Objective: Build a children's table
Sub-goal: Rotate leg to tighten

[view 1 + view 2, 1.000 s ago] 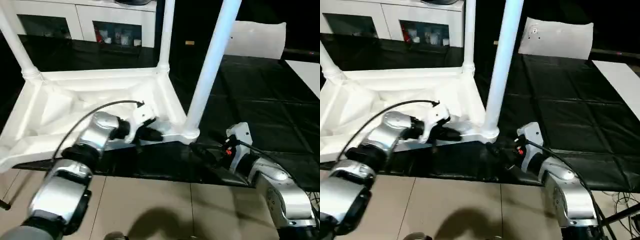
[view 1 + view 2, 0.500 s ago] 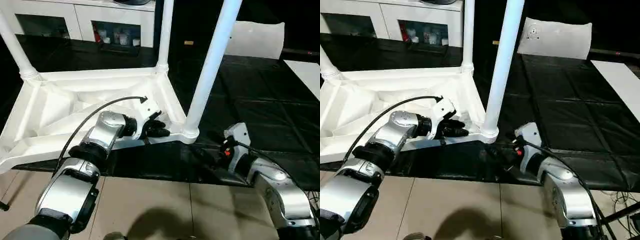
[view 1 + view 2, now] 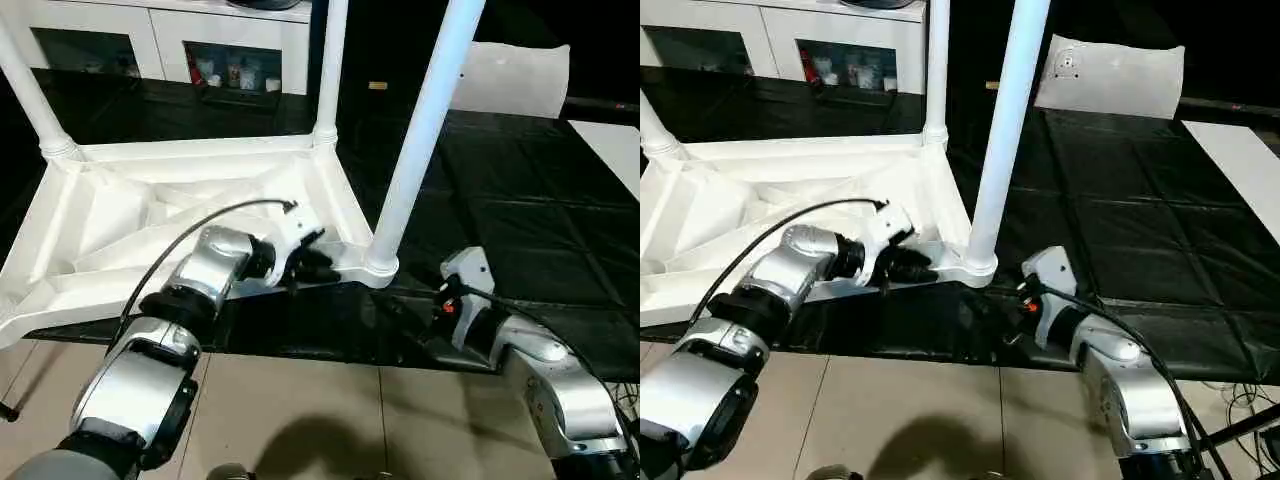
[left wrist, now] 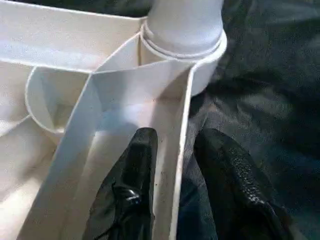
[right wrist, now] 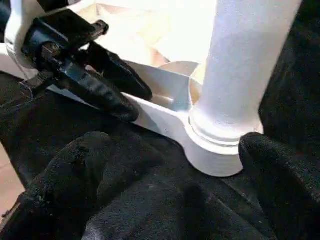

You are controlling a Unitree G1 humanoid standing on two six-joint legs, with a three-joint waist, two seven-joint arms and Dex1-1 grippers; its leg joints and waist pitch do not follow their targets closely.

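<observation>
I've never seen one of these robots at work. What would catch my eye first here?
A white children's table lies upside down on a black mat, its legs pointing up, the nearest leg rising from the near right corner. The left gripper straddles the table's near rim beside that leg, one finger inside and one outside. The right gripper waits wide open, facing the leg's base.

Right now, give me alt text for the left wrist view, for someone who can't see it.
The left gripper straddles the thin side wall of the upturned white table, one black finger inside the rim and one outside over the black mat. Just ahead, a white leg stands in the corner socket.
</observation>
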